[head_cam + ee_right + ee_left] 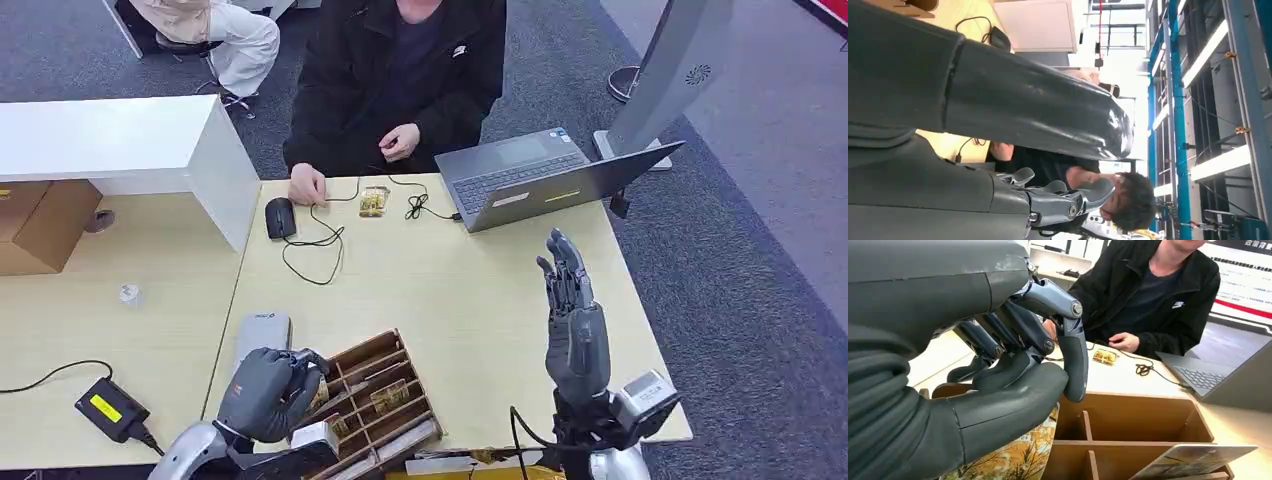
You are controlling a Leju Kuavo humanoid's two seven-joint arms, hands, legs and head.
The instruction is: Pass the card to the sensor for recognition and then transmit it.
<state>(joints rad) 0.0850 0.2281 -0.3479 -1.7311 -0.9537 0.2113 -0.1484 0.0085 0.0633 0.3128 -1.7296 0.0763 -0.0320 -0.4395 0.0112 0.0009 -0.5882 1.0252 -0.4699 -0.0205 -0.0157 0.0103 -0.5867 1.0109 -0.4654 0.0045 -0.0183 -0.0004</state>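
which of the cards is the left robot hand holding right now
The left robot hand grips the card with the yellow tree print, at the wooden organizer; another card lies untouched in a slot.

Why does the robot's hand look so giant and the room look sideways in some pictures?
Left wrist view: the camera sits right behind the left hand, so it looms huge. Right wrist view: the picture is turned on its side, and bright windows wash out the middle behind the right hand.

Mouse (280, 216) left of laptop (545, 180)
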